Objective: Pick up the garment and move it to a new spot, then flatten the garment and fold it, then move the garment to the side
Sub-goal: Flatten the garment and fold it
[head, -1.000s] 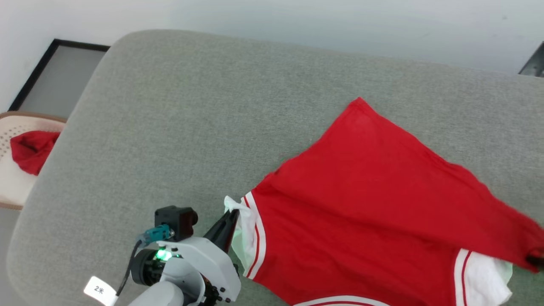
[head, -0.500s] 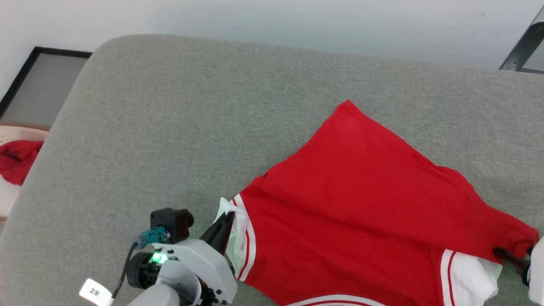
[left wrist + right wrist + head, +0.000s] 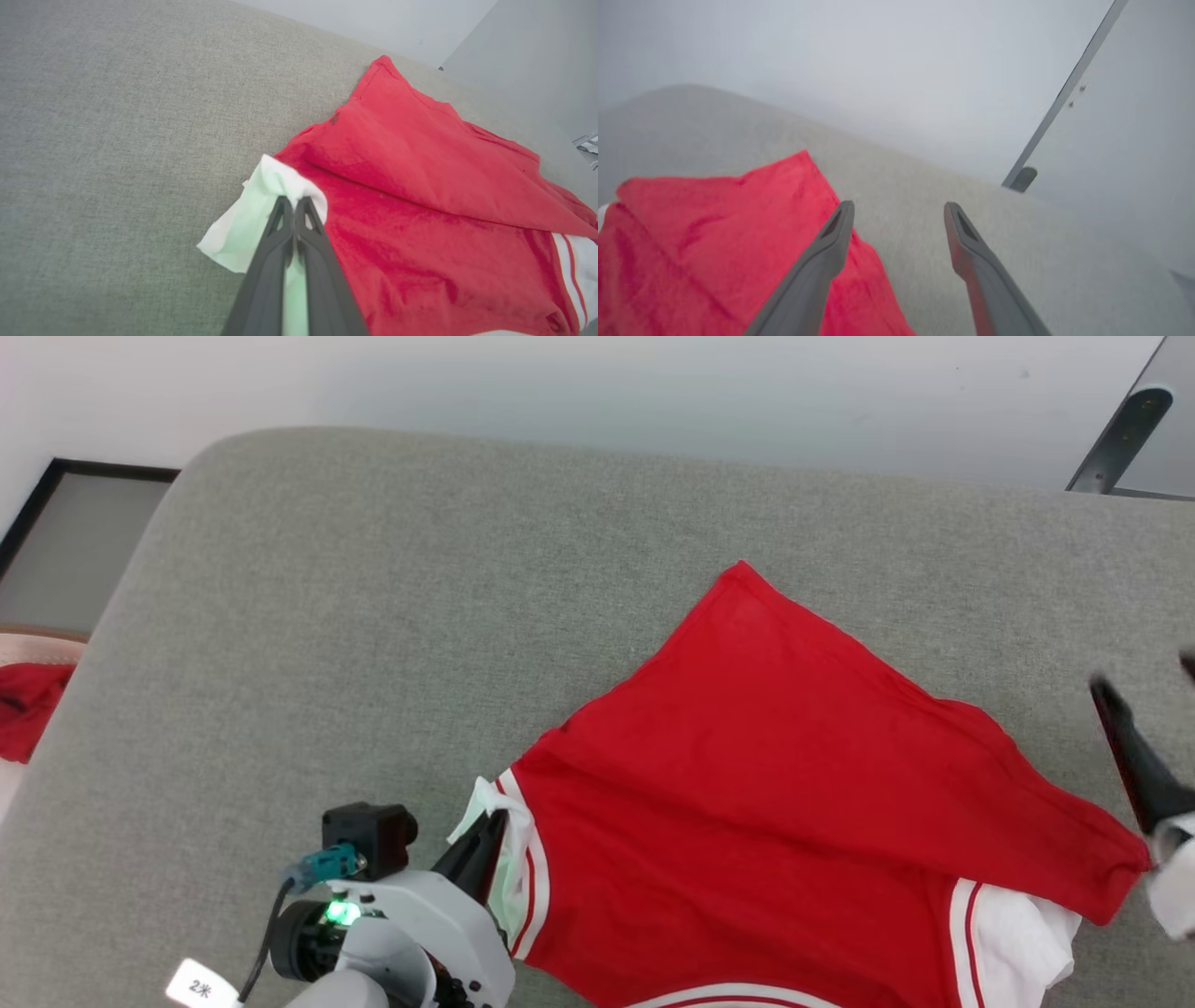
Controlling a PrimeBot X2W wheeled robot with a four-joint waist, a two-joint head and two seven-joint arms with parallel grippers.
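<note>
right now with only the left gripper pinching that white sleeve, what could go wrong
1. The left gripper is shut on just a small bit of the garment's white sleeve; a pull could slip it free.
2. The right gripper is open and off the cloth, so a one-sided pull may drag the whole garment over the grey cushion instead of flattening it.
3. A red flap lies folded over and may crease in.

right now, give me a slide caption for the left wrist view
Shut left gripper pinches a white corner of the red-and-white garment lying on the grey fabric surface.
</note>
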